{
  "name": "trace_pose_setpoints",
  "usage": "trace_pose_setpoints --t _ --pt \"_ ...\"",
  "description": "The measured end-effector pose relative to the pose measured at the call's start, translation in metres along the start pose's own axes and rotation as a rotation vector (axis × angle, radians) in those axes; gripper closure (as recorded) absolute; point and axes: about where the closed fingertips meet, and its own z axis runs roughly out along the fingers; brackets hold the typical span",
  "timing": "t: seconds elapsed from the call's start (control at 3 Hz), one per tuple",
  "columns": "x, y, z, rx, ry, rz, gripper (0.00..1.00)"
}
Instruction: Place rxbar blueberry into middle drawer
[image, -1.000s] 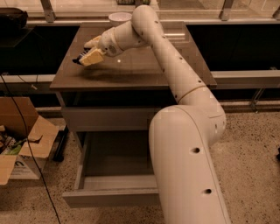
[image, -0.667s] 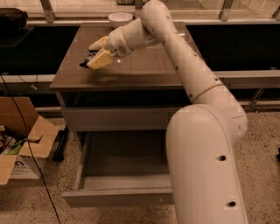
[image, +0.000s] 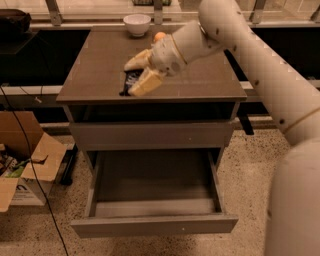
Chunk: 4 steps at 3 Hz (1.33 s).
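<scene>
My gripper (image: 129, 80) reaches in from the upper right, over the front part of the cabinet top (image: 100, 65). Its two cream fingers (image: 145, 82) are shut on the rxbar blueberry (image: 131, 85), a dark flat bar with white lettering. The bar sits just above the tabletop near its front edge. The middle drawer (image: 155, 224) is pulled wide open below, and its inside is bare. The drawer front above it (image: 150, 135) is closed.
A white bowl (image: 136, 23) and an orange ball (image: 159, 36) stand at the back of the cabinet top. An open cardboard box (image: 25, 162) sits on the floor at the left, with a black cable hanging beside it. My arm fills the right side.
My gripper has carried the bar to the right, from the left part of the cabinet top toward the middle of its front edge. The drawer stays open.
</scene>
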Motion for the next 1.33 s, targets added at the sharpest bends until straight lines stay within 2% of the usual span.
trace_pose_setpoints --t 0.33,0.67,1.0,1.33 --pt "0.014 0.075 -0.035 -0.053 0.048 -0.038 1.00" --pt "0.078 0.158 -0.041 -0.105 0.120 0.065 1.00" --pt "0.152 0.188 -0.001 -0.123 0.125 0.196 1.00" --pt "0.152 0.188 -0.001 -0.123 0.125 0.196 1.00"
